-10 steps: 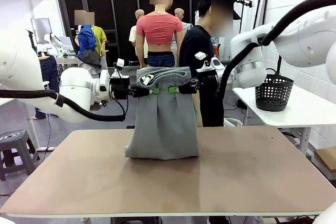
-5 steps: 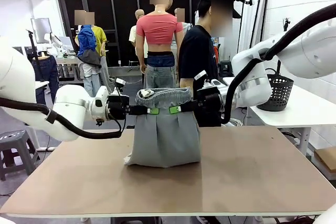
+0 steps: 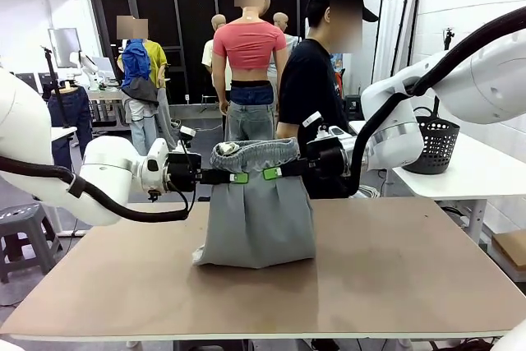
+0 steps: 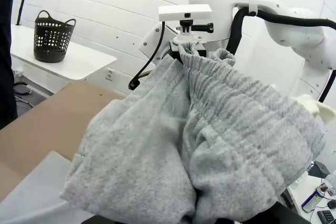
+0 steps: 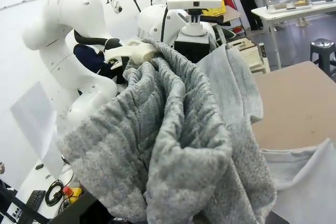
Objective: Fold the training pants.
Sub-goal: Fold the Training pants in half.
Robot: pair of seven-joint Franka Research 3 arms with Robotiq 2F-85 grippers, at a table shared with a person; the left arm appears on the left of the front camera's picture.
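- Left gripper [image 3: 236, 177] and right gripper [image 3: 274, 173] each clamp the training pants [image 3: 256, 211] at the waistband
- Lower part bunched on table [image 3: 394, 269]; apparently mid-fold, final laying and flattening left

- A brown tabletop [image 3: 394, 277] is seen spanning the foreground, bare over most of its surface.
- A person in a black T-shirt and black cap [image 3: 311, 88] is seen standing at the far side of it.
- A black mesh basket [image 3: 436, 144] is placed upright on a white side table [image 3: 468, 178] to the right.
- A grey stool [image 3: 25, 232] is seen on the floor at the left.
- A white brick wall [image 4: 105, 30] is seen behind the basket in the left wrist view.
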